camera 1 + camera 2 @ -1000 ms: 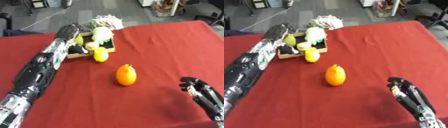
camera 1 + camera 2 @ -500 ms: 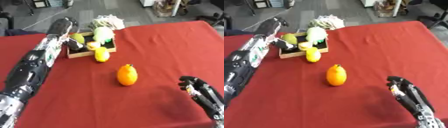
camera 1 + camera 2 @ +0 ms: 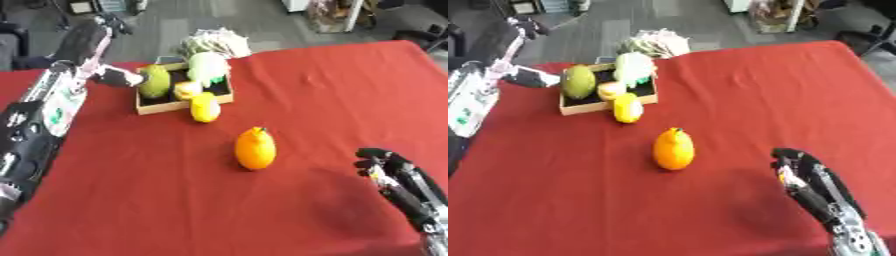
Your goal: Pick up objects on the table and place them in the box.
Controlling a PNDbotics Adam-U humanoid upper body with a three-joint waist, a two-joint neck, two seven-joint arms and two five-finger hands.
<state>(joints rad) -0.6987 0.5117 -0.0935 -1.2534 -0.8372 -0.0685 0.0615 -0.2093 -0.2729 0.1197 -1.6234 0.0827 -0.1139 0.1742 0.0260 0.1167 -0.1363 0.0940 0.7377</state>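
The left robot hand (image 3: 103,27) is seen raised at the upper left, to the left of the box (image 3: 184,99), at the end of a long black and silver arm. It is blurred; whether its fingers are straight or curled cannot be told, and nothing is seen held in it.

Just to the right of that arm, the shallow wooden box is found on the red desk (image 3: 306,90). A green rounded fruit (image 3: 156,81) is seen standing at the box's left end, a white and green vegetable (image 3: 207,68) at its far right, and a small pale yellow thing (image 3: 185,90) between them. A yellow lemon-shaped fruit (image 3: 206,107) is seen at the box's near right edge; whether it lies inside or leans on the rim cannot be told. A crumpled pale bundle (image 3: 215,41) is seen behind the box.

Further right and nearer, an orange fruit (image 3: 255,148) is seen alone on the cloth, well apart from the box and between the two hands.

At the lower right, the right robot hand (image 3: 800,170) is held low by the desk, to the right of the orange fruit and apart from it, with its fingers relaxed and pointing away, and nothing held.
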